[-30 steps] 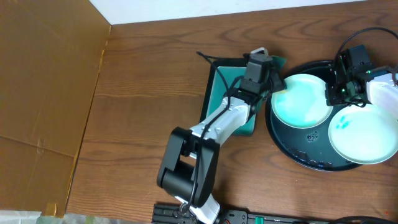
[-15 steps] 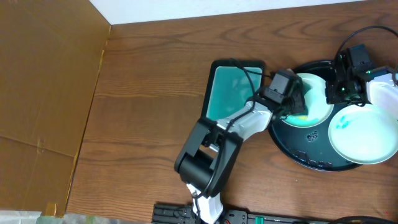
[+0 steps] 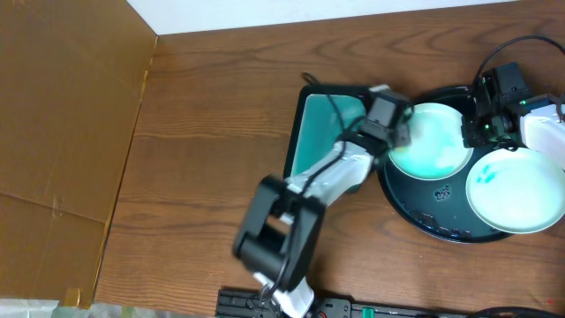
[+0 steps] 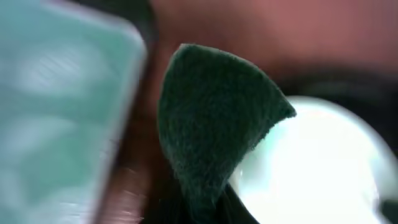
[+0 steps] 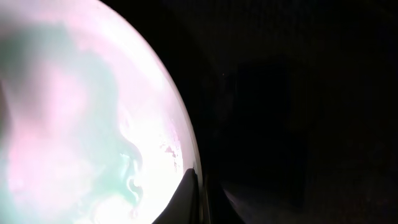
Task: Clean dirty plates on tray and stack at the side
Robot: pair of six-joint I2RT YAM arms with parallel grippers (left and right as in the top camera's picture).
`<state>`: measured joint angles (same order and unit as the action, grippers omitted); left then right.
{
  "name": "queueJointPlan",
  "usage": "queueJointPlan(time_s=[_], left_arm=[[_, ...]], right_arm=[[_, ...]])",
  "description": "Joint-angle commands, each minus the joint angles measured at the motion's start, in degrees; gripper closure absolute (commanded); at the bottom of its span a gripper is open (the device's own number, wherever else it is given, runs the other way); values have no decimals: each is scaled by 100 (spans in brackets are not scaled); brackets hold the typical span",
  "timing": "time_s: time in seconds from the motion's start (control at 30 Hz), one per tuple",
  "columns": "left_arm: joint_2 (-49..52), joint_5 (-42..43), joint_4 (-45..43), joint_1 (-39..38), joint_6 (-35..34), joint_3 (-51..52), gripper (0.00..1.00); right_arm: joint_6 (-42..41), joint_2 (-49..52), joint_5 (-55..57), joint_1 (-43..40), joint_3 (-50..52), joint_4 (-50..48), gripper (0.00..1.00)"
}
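Now, left claw (image 3: 395,129): pinched narrow on a dark green fibrous scouring pad (image 4: 211,124), whose free corner sticks out ahead of the jaws.
Under the pad's tip: the near rim of a round white glossy plate tinted teal (image 3: 433,141). In the left wrist view the pad overlaps that rim, but the picture is too blurred to tell whether they touch.
Which way the plate lies: to the right of the left claw, its middle just past the pad's tip. A round plate has no long axis, so any line across it should serve for wiping.
To the claw's left and behind: a rectangular black-rimmed teal dish (image 3: 320,132), just beside the tray and partly under the left forearm.
What carries the plate: a large round black tray with a raised rim (image 3: 415,216), on the brown wooden table (image 3: 221,106).
Farther on: a second white plate (image 3: 516,190) on the tray beyond the first.
Right claw (image 3: 491,128): closed tight, beyond the first plate, between it and the second. A plate rim sits by its fingertip, but I cannot tell whether it pinches that rim.
Nearer arm: the left, in my judgement. It carries the pad and need only lower it and sweep to the right.
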<state>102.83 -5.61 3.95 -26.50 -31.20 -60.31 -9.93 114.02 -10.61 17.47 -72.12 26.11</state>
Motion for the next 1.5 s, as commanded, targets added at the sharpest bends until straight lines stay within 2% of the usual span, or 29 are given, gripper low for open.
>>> queueJointPlan(time_s=[0.0,0.3,0.7,0.83,0.87,1.03,1.23,1.47], left_arm=[[-866,-367,79,46,116,46,93],[-1786,-457,507,94,319,46,93],[-1827,-455,1547,1353,354,46,93],[-1827,-452,1722,1694,354,46,93],[-1827,-452,1777,1808,352,46,93],[-1825,-452,1897,1906,354,46,93],[-1823,-450,1967,1904,354,46,92],[-1821,-450,1985,1904,354,48,93]], right_arm=[[256,61,179,-28,24,4,99],[789,-260,378,-13,-190,42,99],[2055,-1958,2874,588,-214,87,99],[3023,-2343,3626,955,-214,-63,99],[3639,-2452,4006,1169,-214,-155,99],[4933,-2487,5368,1690,-214,-555,99],[6352,-2487,6116,2159,-214,-1064,99],[7259,-2487,6642,2564,-214,-1355,99]])
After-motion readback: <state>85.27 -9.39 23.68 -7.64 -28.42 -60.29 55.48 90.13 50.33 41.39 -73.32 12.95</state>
